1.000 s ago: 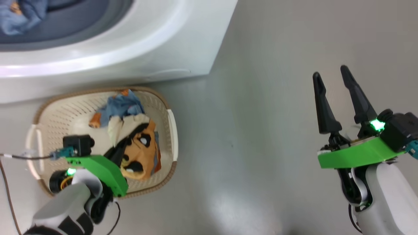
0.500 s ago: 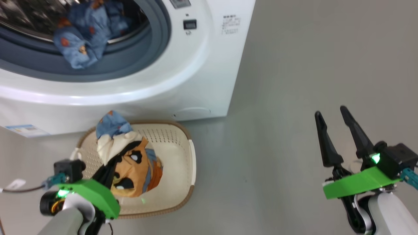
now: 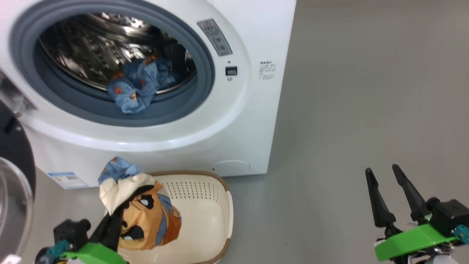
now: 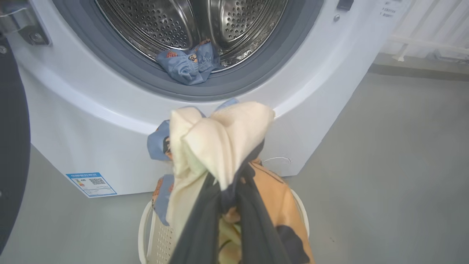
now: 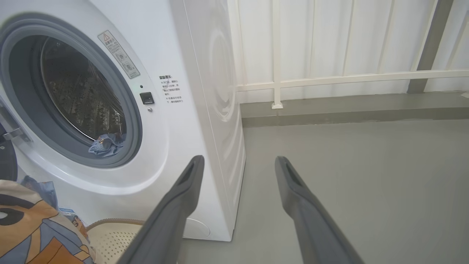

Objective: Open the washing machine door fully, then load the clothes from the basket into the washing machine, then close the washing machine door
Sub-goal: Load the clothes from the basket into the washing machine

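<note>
My left gripper (image 3: 111,223) is shut on a bunch of the clothes (image 3: 146,216): a cream garment with a black-and-orange cartoon print and a light blue one. The bunch hangs above the cream basket (image 3: 209,205). In the left wrist view the cloth (image 4: 220,146) bulges over the dark fingers (image 4: 205,227), in front of the washing machine (image 4: 91,121). The washing machine door (image 3: 13,198) stands open at the left. Another blue garment (image 3: 141,86) lies at the drum's front lip. My right gripper (image 3: 382,168) is open and holds nothing, over the floor to the right.
The basket sits on the grey floor right against the machine's front, below the drum opening. A blue label sticker (image 3: 67,179) is on the lower front. A white railing (image 5: 329,79) and a wall run behind the machine's right side.
The head camera has tilted up toward the drum. My left gripper has lifted the bunch of clothes up out of the basket. The right gripper stays open.
</note>
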Controlling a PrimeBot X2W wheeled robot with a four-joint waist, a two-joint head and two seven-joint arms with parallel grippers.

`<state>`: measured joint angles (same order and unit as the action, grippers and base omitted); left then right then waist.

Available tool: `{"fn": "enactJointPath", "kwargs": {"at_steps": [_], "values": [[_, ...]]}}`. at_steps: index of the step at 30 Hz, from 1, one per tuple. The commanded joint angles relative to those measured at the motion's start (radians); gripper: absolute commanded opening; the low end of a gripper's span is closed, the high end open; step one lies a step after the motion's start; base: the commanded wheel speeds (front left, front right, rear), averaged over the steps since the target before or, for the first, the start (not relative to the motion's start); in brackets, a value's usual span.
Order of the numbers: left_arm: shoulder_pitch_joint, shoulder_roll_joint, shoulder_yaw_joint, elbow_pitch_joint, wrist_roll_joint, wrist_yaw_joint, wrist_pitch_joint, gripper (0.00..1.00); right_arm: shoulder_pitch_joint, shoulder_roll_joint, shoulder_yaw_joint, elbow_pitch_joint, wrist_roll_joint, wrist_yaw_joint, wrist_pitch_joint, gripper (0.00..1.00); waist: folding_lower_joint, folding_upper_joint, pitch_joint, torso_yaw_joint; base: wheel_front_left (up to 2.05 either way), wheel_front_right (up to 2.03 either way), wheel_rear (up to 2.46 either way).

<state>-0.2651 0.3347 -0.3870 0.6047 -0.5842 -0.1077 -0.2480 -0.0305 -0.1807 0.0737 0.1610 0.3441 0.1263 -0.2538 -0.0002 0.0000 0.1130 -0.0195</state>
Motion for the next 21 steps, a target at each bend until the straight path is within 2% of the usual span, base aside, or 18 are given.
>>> {"fn": "enactJointPath", "kwargs": {"at_steps": [1,14,21], "values": [[0.011,0.021,0.058,-0.050,0.031,0.006,-0.014,0.00,0.009,-0.014,0.010,-0.020,0.002,0.004,-0.008,1.00,0.0002,0.0000,-0.054,0.024,0.00,0.00,0.00],[0.221,-0.032,0.234,-0.308,0.190,0.026,-0.014,0.00,0.092,-0.014,-0.033,-0.027,0.001,0.004,-0.008,1.00,0.0002,0.0000,-0.122,0.054,0.00,0.00,0.00],[0.285,-0.060,0.289,-0.390,0.236,0.028,-0.014,0.00,0.101,-0.006,-0.043,-0.032,-0.001,0.004,-0.008,1.00,0.0002,0.0000,-0.118,0.062,0.00,0.00,0.00]]}}
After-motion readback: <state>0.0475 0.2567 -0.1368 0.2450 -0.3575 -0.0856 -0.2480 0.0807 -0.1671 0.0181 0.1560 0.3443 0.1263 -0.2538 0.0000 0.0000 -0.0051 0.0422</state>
